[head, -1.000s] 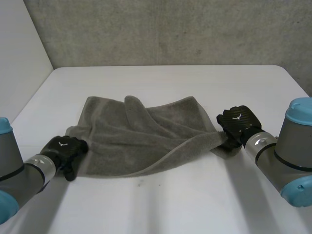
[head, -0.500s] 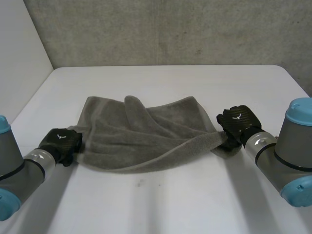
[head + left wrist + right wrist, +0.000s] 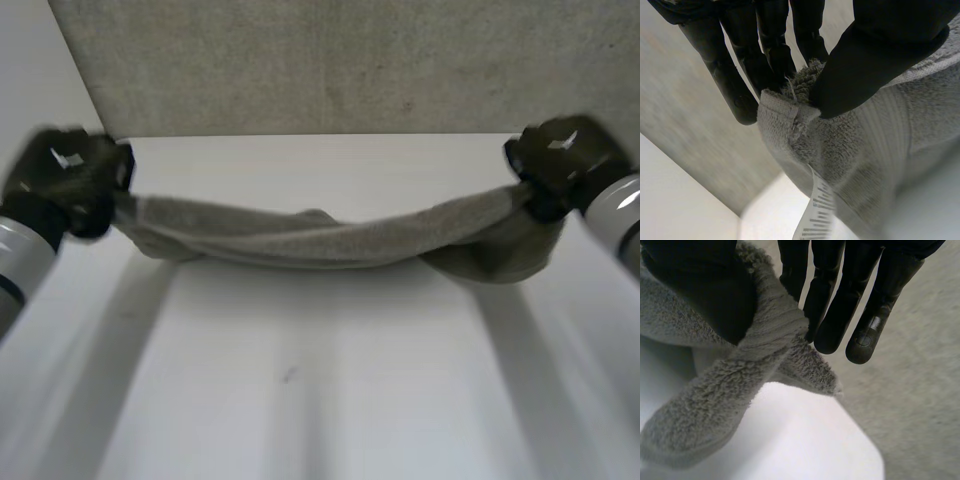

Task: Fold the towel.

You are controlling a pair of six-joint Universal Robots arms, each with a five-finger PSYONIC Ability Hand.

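At the left, the left hand [image 3: 65,170] is held high above the table. It is closed on one corner of the grey towel [image 3: 310,238]. In its wrist view the thumb [image 3: 865,55] clamps the hemmed corner against the fingers [image 3: 767,55], and a printed care label [image 3: 815,220] dangles just below the grip.

From there the towel runs across the middle as a bunched, sagging band. It looks to be clear of the white table [image 3: 320,400], which shows a shadow beneath it. The cloth is twisted on itself rather than hanging flat, so the spread is probably meant to pull it open before any fold is laid. Near its right end a loose fold droops lower than the rest.

At the right, the right hand [image 3: 560,160] sits at about the same height, likewise closed on a corner. In its wrist view the thumb pins the fluffy edge against the fingers, and the corner's tip pokes out past them. With both hands level and well apart the towel is in tension (the grips are at the very corners, so a slip seems possible). The fold itself looks not yet begun.
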